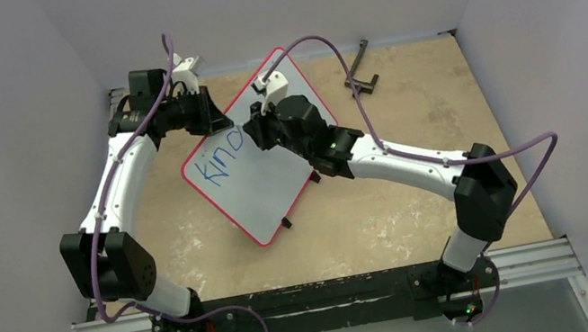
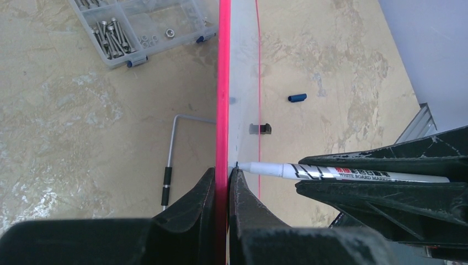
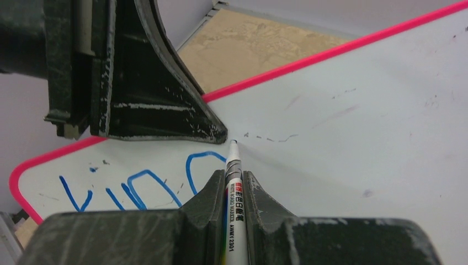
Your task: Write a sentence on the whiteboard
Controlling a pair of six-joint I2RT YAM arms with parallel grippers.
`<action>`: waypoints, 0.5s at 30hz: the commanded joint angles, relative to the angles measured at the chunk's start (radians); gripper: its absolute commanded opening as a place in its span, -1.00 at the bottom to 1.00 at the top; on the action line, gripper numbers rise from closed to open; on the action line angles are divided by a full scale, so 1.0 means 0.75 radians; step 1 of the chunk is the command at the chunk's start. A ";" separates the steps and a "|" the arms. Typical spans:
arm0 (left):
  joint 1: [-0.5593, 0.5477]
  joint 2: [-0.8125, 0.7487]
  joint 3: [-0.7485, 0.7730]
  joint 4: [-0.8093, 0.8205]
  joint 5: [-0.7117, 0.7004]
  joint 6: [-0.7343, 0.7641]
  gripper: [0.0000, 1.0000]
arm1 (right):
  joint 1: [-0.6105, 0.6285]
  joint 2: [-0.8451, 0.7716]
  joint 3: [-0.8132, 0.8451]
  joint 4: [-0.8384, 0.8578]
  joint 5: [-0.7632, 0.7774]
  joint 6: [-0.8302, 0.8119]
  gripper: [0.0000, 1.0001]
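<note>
Clearance: beige mottled bench (image 1: 425, 207) open at frame right and lower centre. Obstacles: black L-shaped metal tool (image 1: 359, 72) upper right; white red-rimmed whiteboard (image 1: 263, 194) blocking centre.

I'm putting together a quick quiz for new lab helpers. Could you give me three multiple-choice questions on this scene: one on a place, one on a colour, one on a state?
1. What does the left gripper grip?
A) the marker
B) the red rim of the whiteboard
C) nothing

2. What colour is the writing on the whiteboard?
A) blue
B) black
C) green

3. How is the marker in the right gripper?
A) capped
B) uncapped, pointing away from the whiteboard
C) uncapped, tip at the whiteboard

Answers:
1 B: the left wrist view shows its jaws shut on the red rim.
2 A: the letters are blue in the top and right wrist views.
3 C: the bare tip sits at the white surface beside the last letter.
</note>
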 commanded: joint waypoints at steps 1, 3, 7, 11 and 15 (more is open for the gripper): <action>-0.022 -0.035 -0.021 -0.092 -0.047 0.083 -1.00 | -0.012 0.058 0.113 -0.011 0.011 -0.010 -1.00; -0.022 -0.035 -0.022 -0.093 -0.047 0.083 -1.00 | -0.016 0.076 0.148 -0.020 0.012 -0.015 -1.00; -0.022 -0.036 -0.021 -0.092 -0.046 0.083 -1.00 | -0.024 0.097 0.206 -0.028 0.015 -0.019 -1.00; -0.022 -0.036 -0.021 -0.093 -0.047 0.084 -1.00 | -0.025 0.111 0.224 -0.033 0.011 -0.019 -1.00; -0.022 -0.036 -0.021 -0.092 -0.049 0.085 -1.00 | -0.025 0.103 0.191 -0.028 0.000 -0.009 -1.00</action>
